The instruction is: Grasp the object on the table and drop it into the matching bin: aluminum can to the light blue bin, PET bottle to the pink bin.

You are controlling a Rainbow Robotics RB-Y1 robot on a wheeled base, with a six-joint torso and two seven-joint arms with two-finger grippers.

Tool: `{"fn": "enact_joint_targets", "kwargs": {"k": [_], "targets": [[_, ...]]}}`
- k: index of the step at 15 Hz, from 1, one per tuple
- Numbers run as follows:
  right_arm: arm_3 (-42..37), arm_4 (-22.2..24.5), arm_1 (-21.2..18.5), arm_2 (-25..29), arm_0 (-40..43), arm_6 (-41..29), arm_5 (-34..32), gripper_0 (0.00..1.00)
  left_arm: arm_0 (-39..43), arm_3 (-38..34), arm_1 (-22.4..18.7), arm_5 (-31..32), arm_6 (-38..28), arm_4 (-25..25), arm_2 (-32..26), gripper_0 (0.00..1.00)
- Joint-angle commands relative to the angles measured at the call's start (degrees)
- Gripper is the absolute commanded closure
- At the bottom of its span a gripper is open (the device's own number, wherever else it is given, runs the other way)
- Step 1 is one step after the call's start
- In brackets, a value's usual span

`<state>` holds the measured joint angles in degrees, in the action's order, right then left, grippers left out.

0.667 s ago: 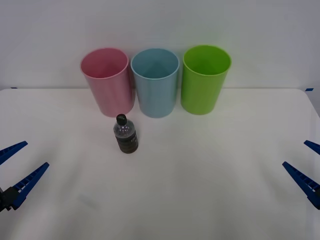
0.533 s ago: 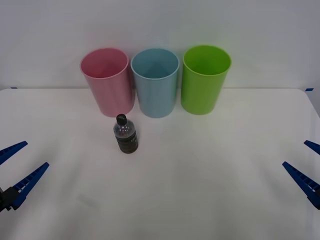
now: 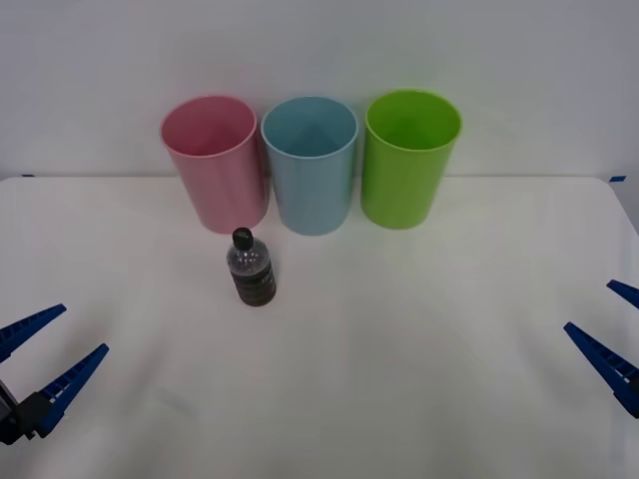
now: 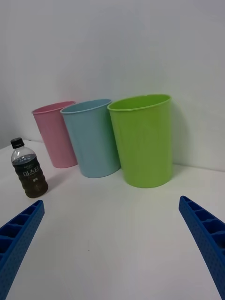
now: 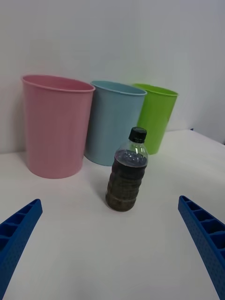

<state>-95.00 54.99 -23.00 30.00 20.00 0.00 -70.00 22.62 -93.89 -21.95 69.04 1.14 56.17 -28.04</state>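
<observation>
A small bottle point(image 3: 252, 267) with a black cap and brown drink inside is stood upright on the white table point(image 3: 399, 359). It is seen at about 11 o'clock from the middle of the table, just in front of the pink bin point(image 3: 212, 160) and not touching it. Three bins are lined up at 12 o'clock along the far edge: the pink bin, then the blue bin point(image 3: 312, 163) close beside it, then the green bin point(image 3: 407, 157). The left gripper point(image 3: 38, 357) is held well above the table at 8 o'clock, spread wide with nothing in it, well apart from the bottle. The right gripper point(image 3: 611, 334) is kept at 4 o'clock by the table's edge, also spread wide and holding nothing
</observation>
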Motion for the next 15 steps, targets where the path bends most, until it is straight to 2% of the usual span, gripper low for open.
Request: {"fn": "enact_joint_targets", "kwargs": {"k": [1,3,6,12,15], "targets": [[0.0,0.01,0.0,0.0,0.0,0.0,0.0,0.0,2.43,0.02,0.06,-0.92,1.49,1.84,0.53,0.0],[0.0,0.01,0.0,0.0,0.0,0.0,0.0,0.0,3.84,0.37,0.15,-2.42,3.78,2.36,1.05,0.0],[0.0,0.01,0.0,0.0,0.0,0.0,0.0,0.0,3.22,0.37,0.06,-9.54,7.73,2.45,6.59,0.0],[0.0,0.01,0.0,0.0,0.0,0.0,0.0,0.0,0.59,0.37,0.59,-17.45,9.05,2.54,14.76,0.0],[0.0,0.01,0.0,0.0,0.0,0.0,0.0,0.0,-1.52,0.46,3.32,-19.47,8.79,4.83,16.43,0.0]]}}
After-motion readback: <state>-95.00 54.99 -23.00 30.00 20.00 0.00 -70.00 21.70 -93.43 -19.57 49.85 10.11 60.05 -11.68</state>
